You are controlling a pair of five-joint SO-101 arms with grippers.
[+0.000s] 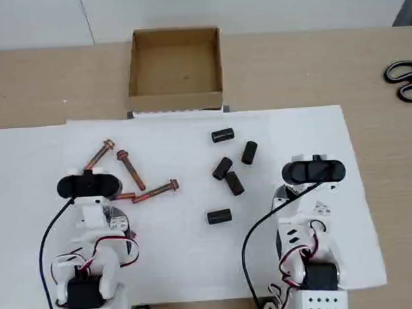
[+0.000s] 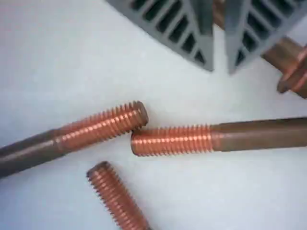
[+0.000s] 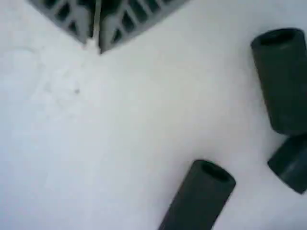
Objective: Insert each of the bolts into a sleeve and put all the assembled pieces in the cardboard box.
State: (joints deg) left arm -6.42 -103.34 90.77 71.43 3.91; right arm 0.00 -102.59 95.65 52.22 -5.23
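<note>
A bright sheen is shown by the copper-coloured metal bolts point(image 2: 172, 140), finely ridged along the threads, duller and smoother on the brownish shanks. The black cylindrical sleeves point(image 3: 283, 79) are seen as matt and smooth. Matt brown card forms the open cardboard box point(image 1: 177, 101); just before it a white paper-like sheet point(image 1: 182, 244), also matt, is spread on a pale wood-grain table point(image 1: 52, 79).

The cardboard box point(image 1: 177, 63) is sitting on the table point(image 1: 52, 79), touching the white sheet's point(image 1: 308, 133) far edge. On the sheet in front of the box, bolts point(image 1: 132, 171) are lying leftward and sleeves point(image 1: 222, 168) rightward. Scissors point(image 1: 397, 78) are lying well to the box's right.
</note>
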